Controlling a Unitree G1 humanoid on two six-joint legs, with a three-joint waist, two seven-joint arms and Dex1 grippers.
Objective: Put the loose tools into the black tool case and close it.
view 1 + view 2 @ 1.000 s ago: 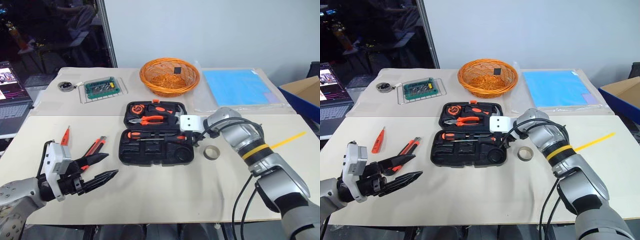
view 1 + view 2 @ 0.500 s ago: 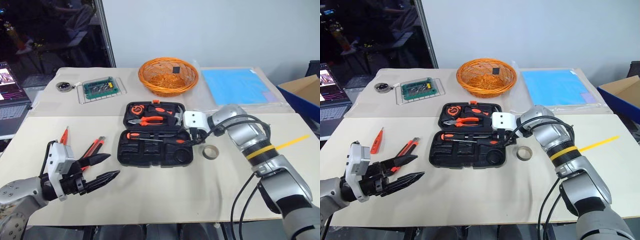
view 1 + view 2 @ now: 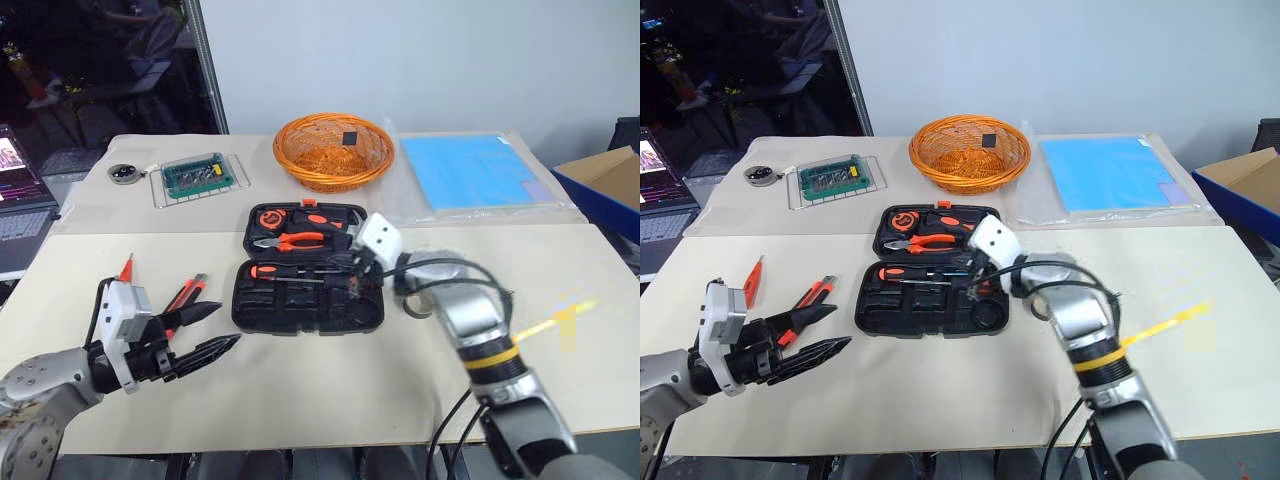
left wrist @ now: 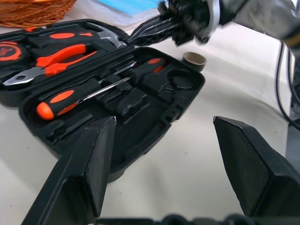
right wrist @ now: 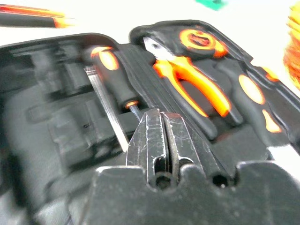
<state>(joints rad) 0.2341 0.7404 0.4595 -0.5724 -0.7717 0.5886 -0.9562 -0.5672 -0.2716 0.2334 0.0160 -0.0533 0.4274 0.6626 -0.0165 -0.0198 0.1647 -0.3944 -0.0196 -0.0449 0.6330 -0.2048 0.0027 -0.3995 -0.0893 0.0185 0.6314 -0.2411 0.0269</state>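
The black tool case [image 3: 262,311] lies open mid-table, with pliers, a hammer and a tape measure in its far half. Two orange-and-black screwdrivers [image 4: 61,101] rest in the near half. My right gripper [image 3: 347,270] hovers over the case's right side, shut with nothing between its fingers [image 5: 154,136]. The greyish tape roll [image 4: 194,58] sits right of the case, partly behind my right arm. A red screwdriver [image 3: 128,268] and the utility knife [image 3: 190,293] lie on the table left of the case. My left gripper [image 3: 208,331] is open and empty just in front of the knife.
An orange wicker basket [image 3: 335,150] stands behind the case, with a blue sheet [image 3: 470,170] to its right. A wire tray holding a circuit board [image 3: 197,177] and a small round object [image 3: 123,173] sit far left. A blue-edged cardboard box [image 3: 610,185] is off the right edge.
My right gripper swung left over the case, rolled and closed after releasing the second screwdriver into the near half. The left gripper stayed where it was.
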